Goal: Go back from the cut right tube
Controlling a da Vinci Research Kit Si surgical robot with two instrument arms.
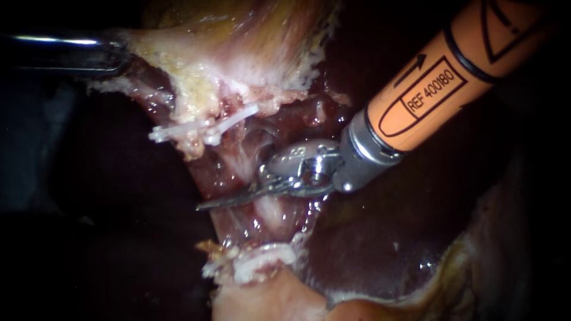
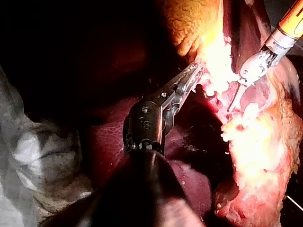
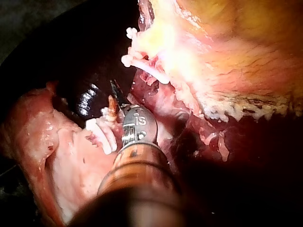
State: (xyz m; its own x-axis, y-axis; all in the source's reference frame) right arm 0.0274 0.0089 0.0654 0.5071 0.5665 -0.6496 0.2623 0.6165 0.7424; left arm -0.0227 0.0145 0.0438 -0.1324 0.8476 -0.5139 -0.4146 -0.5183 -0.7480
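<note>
My right instrument (image 1: 229,200) comes in on an orange shaft (image 1: 440,83). Its thin blades lie together and point left across a pale strand of tissue (image 1: 247,160), holding nothing. White clips (image 1: 178,129) sit above the blades and more clips (image 1: 262,257) below them. In the right wrist view the blade tip (image 3: 113,89) shows between the upper clips (image 3: 142,64) and lower clips (image 3: 102,135). My left instrument (image 2: 194,73) has its jaws closed on the pale edge of the gallbladder tissue (image 2: 213,56). In the endoscope view only its shaft (image 1: 65,52) shows, at the upper left.
Dark red liver (image 1: 380,249) lies below and right of the blades. Yellowish gallbladder tissue (image 1: 238,41) hangs above, and pale tissue (image 1: 267,297) rises from the bottom edge. A grey cloth (image 2: 42,156) lies beside the left shaft.
</note>
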